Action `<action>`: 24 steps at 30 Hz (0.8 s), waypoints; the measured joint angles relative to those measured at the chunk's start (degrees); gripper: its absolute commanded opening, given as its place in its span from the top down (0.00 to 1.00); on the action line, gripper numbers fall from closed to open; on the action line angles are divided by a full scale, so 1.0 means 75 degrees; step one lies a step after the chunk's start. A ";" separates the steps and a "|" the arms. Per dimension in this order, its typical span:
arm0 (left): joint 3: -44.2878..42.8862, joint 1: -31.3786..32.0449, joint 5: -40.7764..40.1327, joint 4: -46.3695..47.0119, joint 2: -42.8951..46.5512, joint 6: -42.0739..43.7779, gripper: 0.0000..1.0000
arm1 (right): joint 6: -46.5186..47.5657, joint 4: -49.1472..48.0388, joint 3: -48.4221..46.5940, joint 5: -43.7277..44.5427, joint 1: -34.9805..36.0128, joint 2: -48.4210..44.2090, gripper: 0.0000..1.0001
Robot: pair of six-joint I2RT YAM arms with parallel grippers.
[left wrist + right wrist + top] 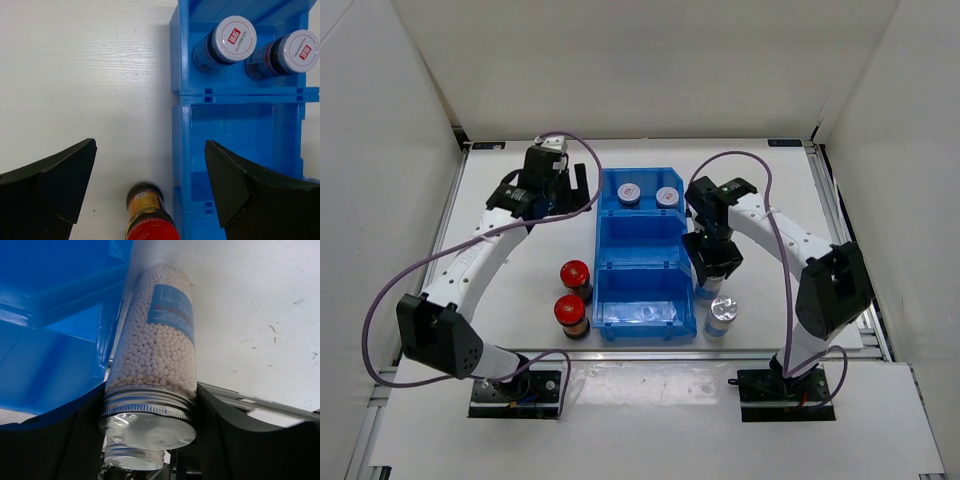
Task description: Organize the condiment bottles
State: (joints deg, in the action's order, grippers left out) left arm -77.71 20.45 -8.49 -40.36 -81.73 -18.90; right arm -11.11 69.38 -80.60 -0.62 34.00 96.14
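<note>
The fingers (227, 435) of the right gripper (714, 262) are closed on a silver-capped jar (155, 350), one on each side, pinching it just under the cap. This jar is full of small white beads and carries a blue label. It sits just beside the right wall of the blue bin (603, 215), alongside the near compartment. Whether its base touches the white table (520, 230) cannot be told. A second silver-capped jar (723, 312) stands upright on the table close by, nearer the arm bases, and its cap (134, 457) shows just below the held one in the right wrist view.

The left gripper (150, 150) is spread wide and holds nothing. It hangs at the bin's left side, with both fingers over bare table, outside the bin's left wall.

Two marked-cap jars (629, 192) (300, 50) stand upright side by side in the far compartment, silver lids each bearing a small red mark. Two red-capped jars (574, 272) (568, 310) with dark bodies stand on the table just left of the bin, one behind the other and close together. One of them shows blurred at the lower edge of the left wrist view, between the open fingers
</note>
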 measured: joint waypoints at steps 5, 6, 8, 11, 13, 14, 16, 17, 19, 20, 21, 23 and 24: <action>0.0280 0.0041 -0.0160 0.0009 0.0574 0.0087 0.00 | -0.0117 0.0251 -0.0493 0.0224 0.0052 0.0341 0.88; 0.0315 0.0041 -0.0198 0.0000 0.0659 0.0093 0.00 | -0.0187 0.0341 -0.0717 0.0443 0.0105 0.0452 0.90; 0.0344 0.0041 -0.0294 0.0009 0.0764 0.0114 0.00 | -0.0303 0.0493 -0.1239 0.0839 0.0175 0.0609 0.94; 0.0440 0.0041 -0.0408 -0.0003 0.0816 0.0117 0.00 | -0.0391 0.0749 -0.2358 0.1198 0.0221 0.0708 0.94; 0.0501 0.0041 -0.0431 -0.0003 0.0810 0.0119 0.00 | -0.0417 0.0816 -0.3177 0.1355 0.0262 0.0708 0.94; 0.0522 0.0041 -0.0443 -0.0012 0.0813 0.0119 0.00 | -0.0408 0.0801 -0.3485 0.1364 0.0280 0.0720 0.94; 0.0557 0.0041 -0.0452 -0.0009 0.0813 0.0122 0.00 | -0.0361 0.0787 -0.4025 0.1378 0.0373 0.0799 0.94; 0.0562 0.0041 -0.0455 -0.0020 0.0813 0.0119 0.00 | -0.0318 0.0801 -0.4205 0.1370 0.0443 0.0866 0.94; 0.0562 0.0041 -0.0495 -0.0020 0.0813 0.0122 0.00 | -0.0221 0.0871 -0.4543 0.1341 0.0603 0.1169 0.94; 0.0562 0.0041 -0.0513 -0.0017 0.0813 0.0122 0.00 | -0.0166 0.0912 -0.4698 0.1294 0.0691 0.1396 0.94; 0.0565 0.0041 -0.0545 -0.0017 0.0813 0.0122 0.00 | -0.0114 0.0944 -0.4820 0.1247 0.0761 0.1638 0.94; 0.0586 0.0041 -0.0595 -0.0015 0.0813 0.0122 0.00 | -0.0026 0.0953 -0.5039 0.1174 0.0877 0.2174 0.94; 0.0609 0.0041 -0.0615 -0.0006 0.0816 0.0122 0.00 | 0.0000 0.0941 -0.5106 0.1137 0.0933 0.2454 0.92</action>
State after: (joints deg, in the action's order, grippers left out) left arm -73.14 20.75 -13.10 -40.40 -75.61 -17.98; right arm -11.11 76.44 -118.89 7.90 40.99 114.54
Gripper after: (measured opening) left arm 0.998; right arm 0.650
